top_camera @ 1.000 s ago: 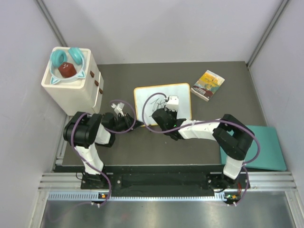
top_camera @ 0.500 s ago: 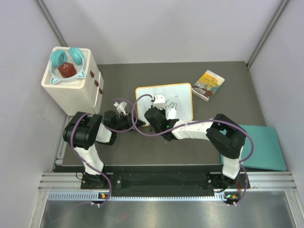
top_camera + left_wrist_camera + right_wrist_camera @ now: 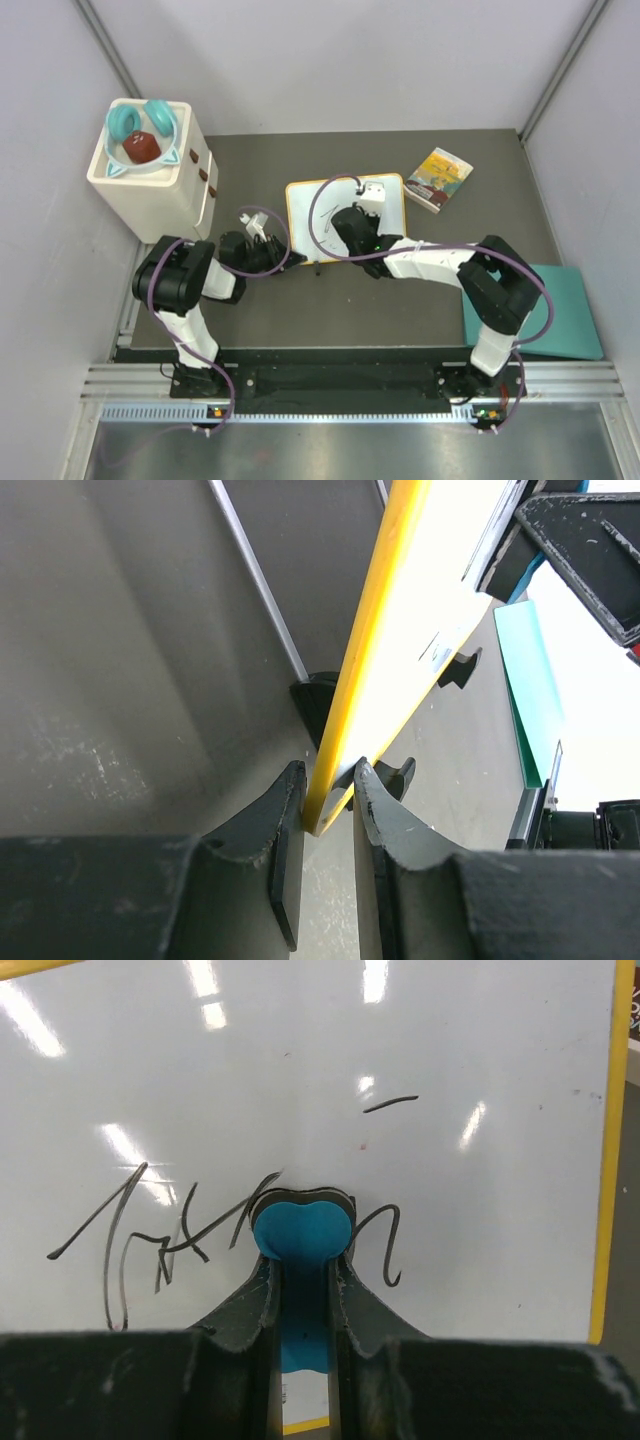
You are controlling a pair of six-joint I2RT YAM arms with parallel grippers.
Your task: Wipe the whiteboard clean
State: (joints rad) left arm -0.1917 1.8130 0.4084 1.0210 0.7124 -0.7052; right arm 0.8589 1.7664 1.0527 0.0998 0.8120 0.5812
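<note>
The left gripper (image 3: 328, 792) is clenched on the thin orange-yellow rounded frame of the small rectangular whiteboard (image 3: 298, 225). Its two dark fingers pinch the near left corner edge-on, and the board runs away from the fingertips. Two small black plastic feet (image 3: 460, 667) jut from that near edge, just past the fingers, over the dark grey tabletop (image 3: 330, 310). How steeply the board tilts cannot be told.

The right gripper (image 3: 300, 1260) hangs over the board's white face and grasps a bright blue, heart-shaped eraser pad (image 3: 300, 1232). Its fingers are closed tight on the pad's sides, and the rounded end pokes out ahead of the fingertips against the surface. Black marker scribbles (image 3: 150, 1240) spread to the left of the pad, and a hooked line curls just right of it. A single short stroke (image 3: 390, 1104) sits ahead of the tips (none of it forms readable letters).

Beyond the right gripper and off to its right, just past the board's far corner, lies a small yellow-covered paperback book (image 3: 437, 179); its cover print is too small to read. A flat teal mat (image 3: 560, 310) lies well to the right, beside that arm's base. Left of the left gripper and further out stands a cream box-shaped cabinet (image 3: 170, 205) with teal headphones (image 3: 150, 122) on top.
</note>
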